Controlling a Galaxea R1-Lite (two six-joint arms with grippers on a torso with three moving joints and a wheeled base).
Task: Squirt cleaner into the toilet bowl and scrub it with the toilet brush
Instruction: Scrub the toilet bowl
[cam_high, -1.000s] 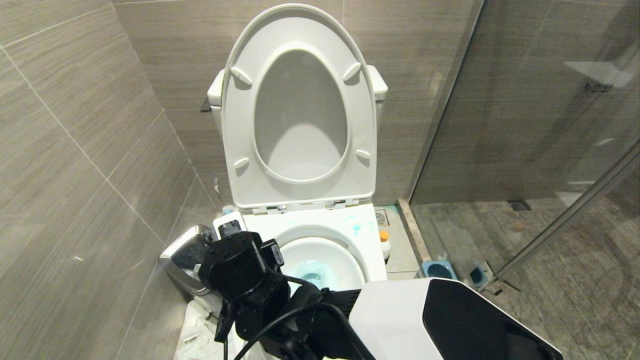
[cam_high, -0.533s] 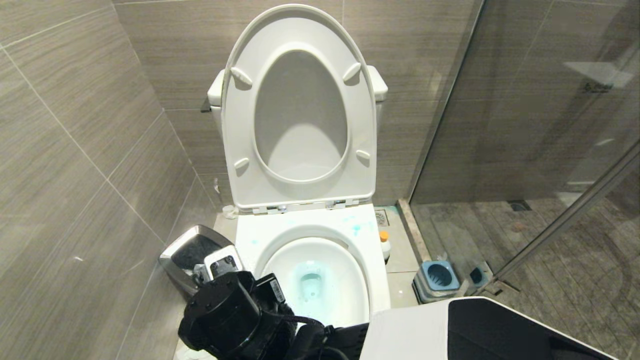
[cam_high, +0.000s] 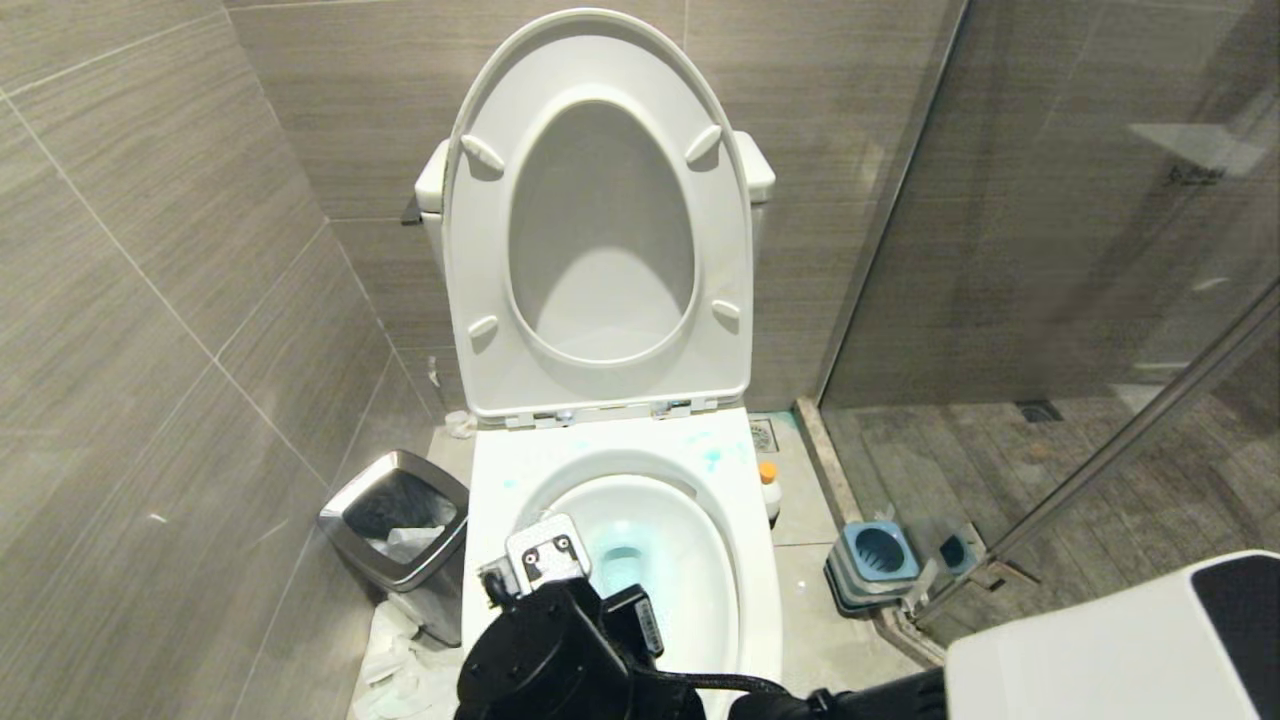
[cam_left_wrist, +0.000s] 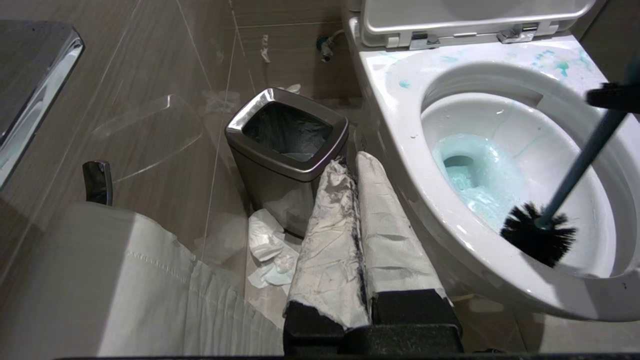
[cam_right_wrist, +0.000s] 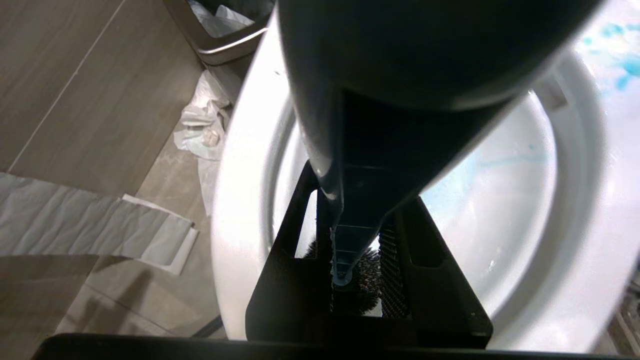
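The right hand (cam_right_wrist: 357, 280) is positioned above the near rim of the toilet bowl (cam_high: 760, 560), wrist pointing down into the basin. Its fingers are clamped on the slate-blue handle of the toilet brush (cam_left_wrist: 537, 232), narrowly parted by the handle's width. The handle runs at a slant down into the toilet bowl; the black bristle head sits against the inner near wall of the toilet bowl, beside the light blue water at the drain.

The left hand (cam_left_wrist: 367, 165) is parked low, outside the toilet bowl on its left flank, jaws fully together with nothing between them. Both fingers carry white wrapping.

Around the toilet bowl: one steel waste bin (cam_high: 395, 525) with a black liner stands on the floor to its left; crumpled white paper (cam_high: 395, 665) lies at the waste bin's base. One cleaner (cam_high: 769, 487) bottle, white with orange cap, stands upright on the floor just right of the toilet bowl. One blue-and-grey brush holder (cam_high: 872, 560) stands farther right, by the glass shower partition (cam_high: 1100, 200). Seat and lid are raised. Blue splashes mark the toilet bowl's rear deck.
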